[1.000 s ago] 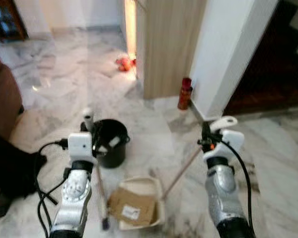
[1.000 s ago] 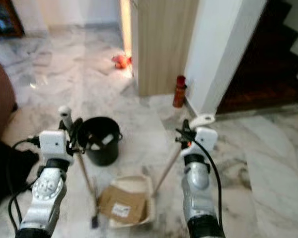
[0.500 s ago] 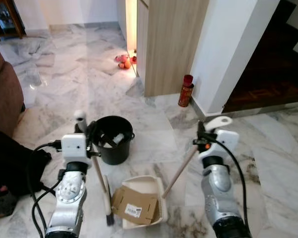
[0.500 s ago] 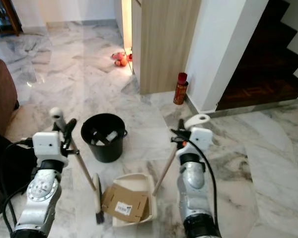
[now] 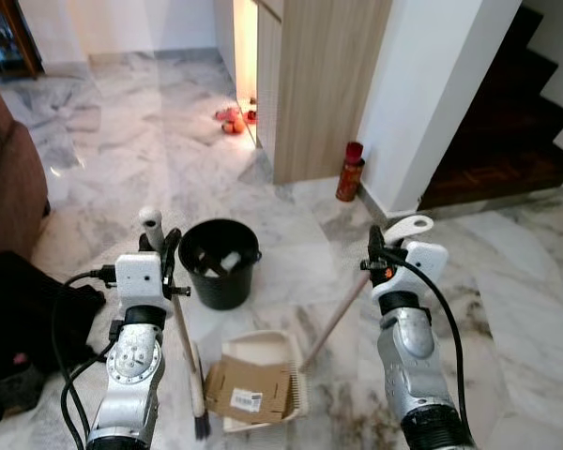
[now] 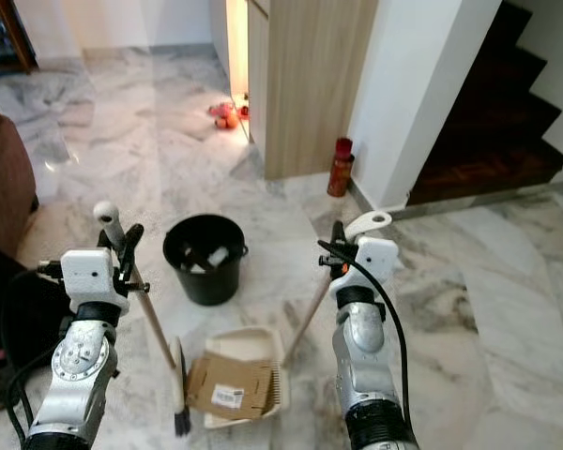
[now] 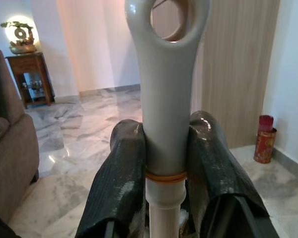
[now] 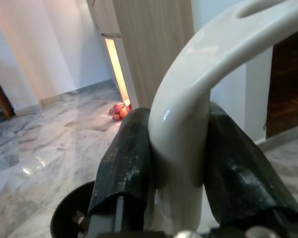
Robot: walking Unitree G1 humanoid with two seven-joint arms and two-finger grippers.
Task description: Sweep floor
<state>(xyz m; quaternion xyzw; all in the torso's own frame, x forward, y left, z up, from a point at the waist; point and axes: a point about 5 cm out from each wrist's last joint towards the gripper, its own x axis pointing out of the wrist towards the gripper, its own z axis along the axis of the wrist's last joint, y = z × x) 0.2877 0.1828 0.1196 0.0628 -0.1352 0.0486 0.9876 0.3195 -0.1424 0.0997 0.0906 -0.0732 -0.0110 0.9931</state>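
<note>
Both pincers clamp long handles: my left gripper (image 7: pixel 164 163) pinches the broom (image 5: pixel 181 337), my right gripper (image 8: pixel 181 158) the dustpan (image 5: pixel 263 375).

Between my arms on the marble floor (image 5: pixel 122 159), the cream plastic dustpan holds a flat brown cardboard piece (image 5: pixel 246 389) with a white label, unreadable. Just beyond stands a round black bucket (image 5: pixel 221 277) with pale scraps inside. A red can (image 5: pixel 350 172) stands by the wood-panelled wall.
</note>
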